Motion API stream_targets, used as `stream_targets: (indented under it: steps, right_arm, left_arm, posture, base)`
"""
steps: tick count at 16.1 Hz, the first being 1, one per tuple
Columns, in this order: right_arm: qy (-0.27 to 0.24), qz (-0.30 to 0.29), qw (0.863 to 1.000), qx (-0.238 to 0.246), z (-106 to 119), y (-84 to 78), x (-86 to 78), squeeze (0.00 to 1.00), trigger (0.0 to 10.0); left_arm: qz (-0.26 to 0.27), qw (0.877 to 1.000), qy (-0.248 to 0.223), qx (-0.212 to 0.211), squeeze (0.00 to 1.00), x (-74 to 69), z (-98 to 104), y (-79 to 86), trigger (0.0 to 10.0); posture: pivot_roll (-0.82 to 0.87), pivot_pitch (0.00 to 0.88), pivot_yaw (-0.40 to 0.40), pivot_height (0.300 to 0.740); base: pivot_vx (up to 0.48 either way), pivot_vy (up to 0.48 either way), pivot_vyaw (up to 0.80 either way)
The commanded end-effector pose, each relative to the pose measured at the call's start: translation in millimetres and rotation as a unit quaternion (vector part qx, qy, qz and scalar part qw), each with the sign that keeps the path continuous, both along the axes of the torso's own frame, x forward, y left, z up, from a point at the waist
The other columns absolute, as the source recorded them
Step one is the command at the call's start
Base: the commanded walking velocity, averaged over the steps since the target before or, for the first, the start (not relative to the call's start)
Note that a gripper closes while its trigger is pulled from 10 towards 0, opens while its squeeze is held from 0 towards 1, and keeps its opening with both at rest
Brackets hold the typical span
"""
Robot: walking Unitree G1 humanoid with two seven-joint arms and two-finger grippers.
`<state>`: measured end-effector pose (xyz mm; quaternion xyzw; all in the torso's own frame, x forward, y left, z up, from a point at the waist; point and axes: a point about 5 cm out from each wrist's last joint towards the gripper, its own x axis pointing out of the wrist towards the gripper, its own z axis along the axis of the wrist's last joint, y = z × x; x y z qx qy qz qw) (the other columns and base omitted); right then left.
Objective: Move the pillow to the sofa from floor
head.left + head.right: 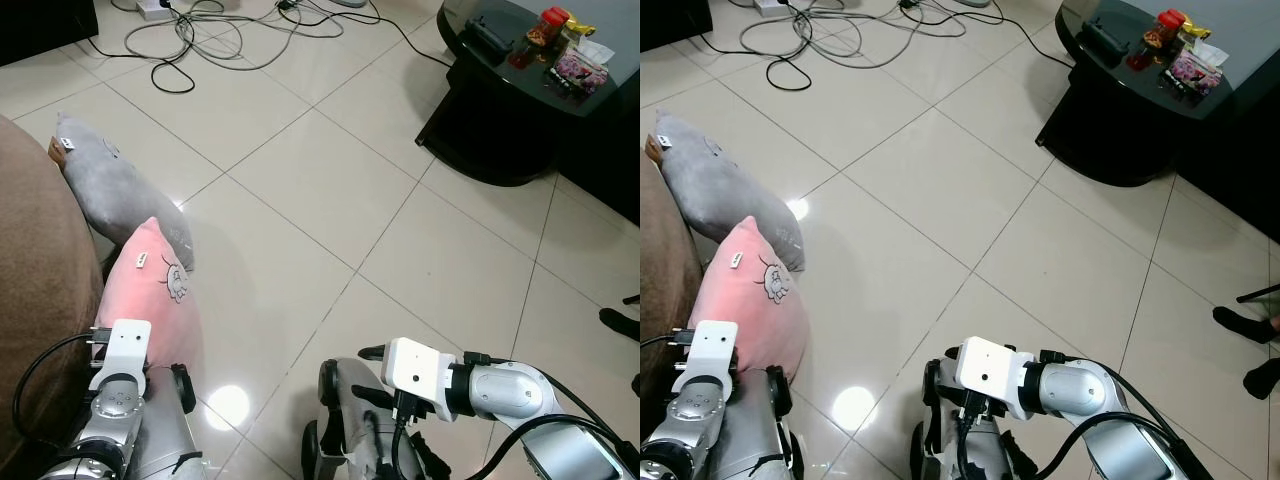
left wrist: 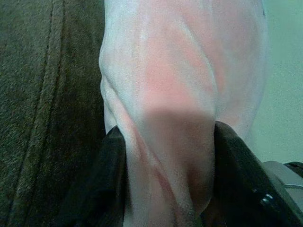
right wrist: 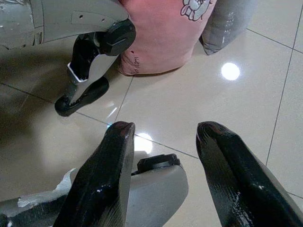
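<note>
Left eye view: the pink pillow [image 1: 152,290] stands on the tiled floor [image 1: 330,190] at the near left, leaning against the brown sofa [image 1: 35,300] on the far-left edge. A grey pillow [image 1: 120,190] lies just behind it, farther along the sofa front, touching it. The left arm [image 1: 115,400] reaches down at the near left, its wrist just beside the pink pillow's near end. The right arm [image 1: 480,395] crosses the near right, low over the floor. A black desk [image 1: 500,110] stands at the far right, carrying a red-lidded jar [image 1: 545,28] and packets. Cables [image 1: 220,35] trail across the far floor.

Left wrist view: the left gripper [image 2: 168,189] has its two black fingers [image 2: 111,179] pressed against either side of a fold of the pink pillow, clamping the fabric between them. The brown sofa fabric lies right beside the pillow.

Right wrist view: the right gripper [image 3: 163,156] hangs over the floor with its fingers spread apart and nothing between them. Beyond it the pink pillow's lower end rests on the tiles, with the grey pillow beside it.
</note>
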<state>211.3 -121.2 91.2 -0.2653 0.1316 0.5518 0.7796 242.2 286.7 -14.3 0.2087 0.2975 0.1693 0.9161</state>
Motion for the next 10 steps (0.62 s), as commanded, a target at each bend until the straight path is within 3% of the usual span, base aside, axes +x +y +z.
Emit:
stream_targets:
  steps: [1,10]
  right_arm:
    - [-0.002,-0.01,1.0,-0.003,0.3,-4.7,0.4,0.0,10.0]
    - [-0.044,-0.077,0.996,0.001,-0.6,-6.0,8.5,0.0,10.0]
  left_arm:
    - [-0.016,0.999,0.04,-0.02,0.0,-12.7,-16.7,-13.1,0.0]
    - [-0.021,0.999,0.029,-0.04,0.0,-5.5,-14.1,-19.0,0.0]
  posture:
    - [-0.19,0.207,-0.3,0.584]
    - [-0.16,0.182,-0.266,0.584]
  base:
    - [0.0,0.0,0.0]
    - [0.0,0.0,0.0]
